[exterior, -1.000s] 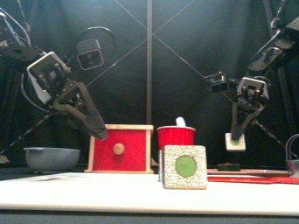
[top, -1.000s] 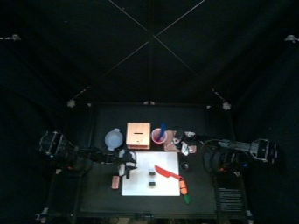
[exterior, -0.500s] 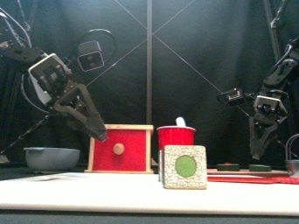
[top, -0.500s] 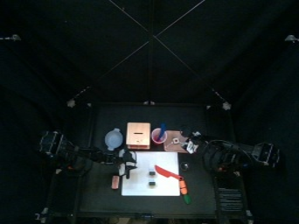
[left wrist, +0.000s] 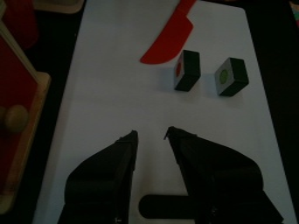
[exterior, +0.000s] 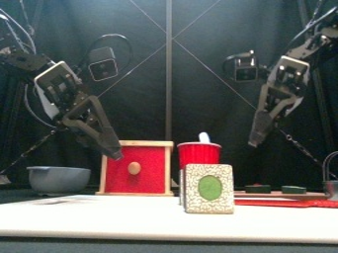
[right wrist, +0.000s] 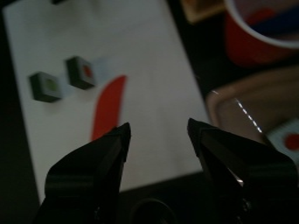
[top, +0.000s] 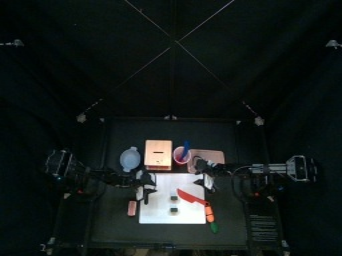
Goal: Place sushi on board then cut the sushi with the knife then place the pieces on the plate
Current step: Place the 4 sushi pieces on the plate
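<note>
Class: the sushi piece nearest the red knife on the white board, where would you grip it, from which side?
Probably from above, jaws on the two broad faces of the sushi piece: it stands upright on the white board, thin across, clear of its neighbour, with the red knife close.

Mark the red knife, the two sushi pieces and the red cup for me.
red knife (left wrist: pixel 170 37), left wrist view, middle of its visible length.
sushi pieces (left wrist: pixel 187 72), left wrist view, top face of the piece nearer the knife.
red cup (exterior: pixel 201 154), front view, front wall.
</note>
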Controlling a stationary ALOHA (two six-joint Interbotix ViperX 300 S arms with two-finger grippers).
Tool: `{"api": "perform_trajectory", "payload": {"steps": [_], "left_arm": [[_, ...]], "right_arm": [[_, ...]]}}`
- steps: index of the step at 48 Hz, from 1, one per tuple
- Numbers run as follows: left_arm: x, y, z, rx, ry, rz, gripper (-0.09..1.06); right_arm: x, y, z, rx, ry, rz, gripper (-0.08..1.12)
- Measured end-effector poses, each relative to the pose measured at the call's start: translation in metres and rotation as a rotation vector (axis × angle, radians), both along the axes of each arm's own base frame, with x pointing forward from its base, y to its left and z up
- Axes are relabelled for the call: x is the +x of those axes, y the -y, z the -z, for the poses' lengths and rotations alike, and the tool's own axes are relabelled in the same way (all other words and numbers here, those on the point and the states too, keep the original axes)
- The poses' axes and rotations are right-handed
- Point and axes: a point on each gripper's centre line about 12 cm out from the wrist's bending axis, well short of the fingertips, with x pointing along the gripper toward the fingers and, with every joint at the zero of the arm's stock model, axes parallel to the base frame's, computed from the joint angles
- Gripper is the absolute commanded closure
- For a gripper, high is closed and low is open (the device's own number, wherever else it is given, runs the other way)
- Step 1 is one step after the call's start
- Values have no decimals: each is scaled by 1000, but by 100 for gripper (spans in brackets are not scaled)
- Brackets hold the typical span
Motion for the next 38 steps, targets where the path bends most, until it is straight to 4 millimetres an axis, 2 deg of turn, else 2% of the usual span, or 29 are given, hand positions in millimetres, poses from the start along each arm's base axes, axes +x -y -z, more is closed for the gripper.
{"api": "perform_trajectory", "payload": {"steps": [8,23,38], "left_arm": [[0,0,0,0,-2,-1,22],[1,0,-1,0,3,-2,22],[1,0,-1,0,3,-2,22]], "right_arm": [[29,-27,3,-9,20,-82,16],[78,-68,36,-13,-56,-193,16],[107,-73,54,-23,-87,-206,16]]}}
